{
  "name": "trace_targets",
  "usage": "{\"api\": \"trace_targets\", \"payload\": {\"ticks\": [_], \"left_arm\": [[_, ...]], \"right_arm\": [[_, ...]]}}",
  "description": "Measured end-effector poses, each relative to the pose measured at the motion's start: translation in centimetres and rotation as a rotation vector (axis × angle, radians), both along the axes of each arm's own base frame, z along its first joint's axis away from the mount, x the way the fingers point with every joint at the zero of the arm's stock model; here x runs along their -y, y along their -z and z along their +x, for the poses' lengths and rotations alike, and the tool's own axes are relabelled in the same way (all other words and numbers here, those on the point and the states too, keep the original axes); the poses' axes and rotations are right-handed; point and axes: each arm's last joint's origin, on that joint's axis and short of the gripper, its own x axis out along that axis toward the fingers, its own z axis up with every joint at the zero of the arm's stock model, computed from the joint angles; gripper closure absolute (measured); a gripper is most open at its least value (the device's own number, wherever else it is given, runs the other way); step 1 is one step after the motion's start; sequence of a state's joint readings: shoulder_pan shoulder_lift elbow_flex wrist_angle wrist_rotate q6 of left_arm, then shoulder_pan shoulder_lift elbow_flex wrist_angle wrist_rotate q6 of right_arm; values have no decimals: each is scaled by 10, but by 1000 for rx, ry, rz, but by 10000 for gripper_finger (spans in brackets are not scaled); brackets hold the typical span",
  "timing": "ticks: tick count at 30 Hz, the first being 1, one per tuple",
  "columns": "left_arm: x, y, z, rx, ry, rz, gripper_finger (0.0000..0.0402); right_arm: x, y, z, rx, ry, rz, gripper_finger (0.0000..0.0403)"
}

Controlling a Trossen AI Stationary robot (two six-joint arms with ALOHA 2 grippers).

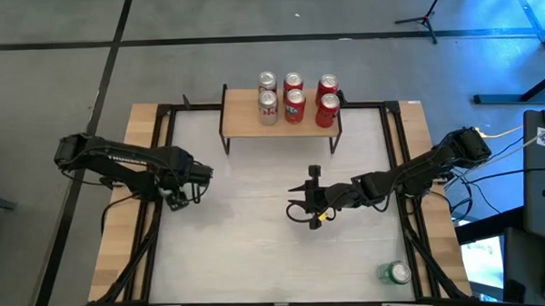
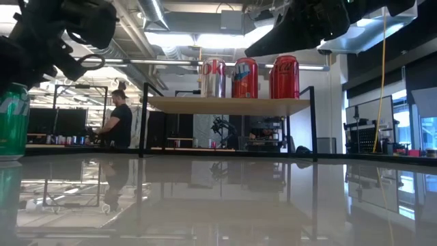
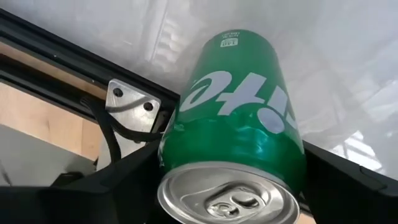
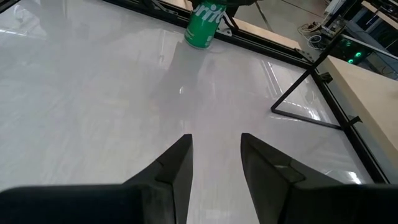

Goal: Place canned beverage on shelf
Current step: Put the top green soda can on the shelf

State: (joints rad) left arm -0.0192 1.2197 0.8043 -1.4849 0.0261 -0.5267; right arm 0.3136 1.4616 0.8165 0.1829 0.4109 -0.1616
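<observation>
A green soda can (image 3: 239,112) sits between the fingers of my left gripper (image 1: 178,194) near the table's left side. It also shows in the low view (image 2: 13,123) and the right wrist view (image 4: 204,25). The shelf (image 1: 280,121), light wood on thin black legs, stands at the table's far middle, with several red and silver cans (image 1: 294,99) upright on its top. My right gripper (image 1: 300,209) is open and empty above the table's middle, pointing toward the left side; its fingers also show in the right wrist view (image 4: 216,155). My left gripper has the green can between its two fingers (image 3: 118,183), one on each side of the can's wall just below the top rim (image 3: 171,149). The fingers come from above, pointing down along the can. The can is upright; its bottom (image 2: 13,158) is at the table's surface.
A second green can (image 1: 396,273) stands near the table's near right corner. A black frame (image 1: 400,167) runs along the table's sides. A person (image 2: 121,119) stands in the room far behind the table.
</observation>
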Motion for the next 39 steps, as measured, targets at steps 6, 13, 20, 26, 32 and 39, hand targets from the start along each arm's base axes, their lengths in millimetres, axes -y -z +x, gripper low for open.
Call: {"api": "trace_targets", "payload": {"ticks": [6, 13, 20, 26, 32, 39], "left_arm": [[1, 1, 1, -13, 16, -2, 118], [0, -15, 14, 89, 34, 41, 120], [0, -71, 28, 240, 46, 61, 118], [-3, -131, 40, 448, 74, 114, 118], [-14, -176, 70, 576, 174, 170, 117], [-43, -209, 109, 656, 289, 224, 116]], "right_arm": [[0, 0, 0, 0, 0, 0, 269], [0, 0, 0, 1, 0, 0, 269], [0, 0, 0, 1, -3, -6, 269], [0, 0, 0, 2, -3, -6, 269], [0, 0, 0, 2, 8, 17, 269], [0, 2, -1, -15, 23, 43, 269]]}}
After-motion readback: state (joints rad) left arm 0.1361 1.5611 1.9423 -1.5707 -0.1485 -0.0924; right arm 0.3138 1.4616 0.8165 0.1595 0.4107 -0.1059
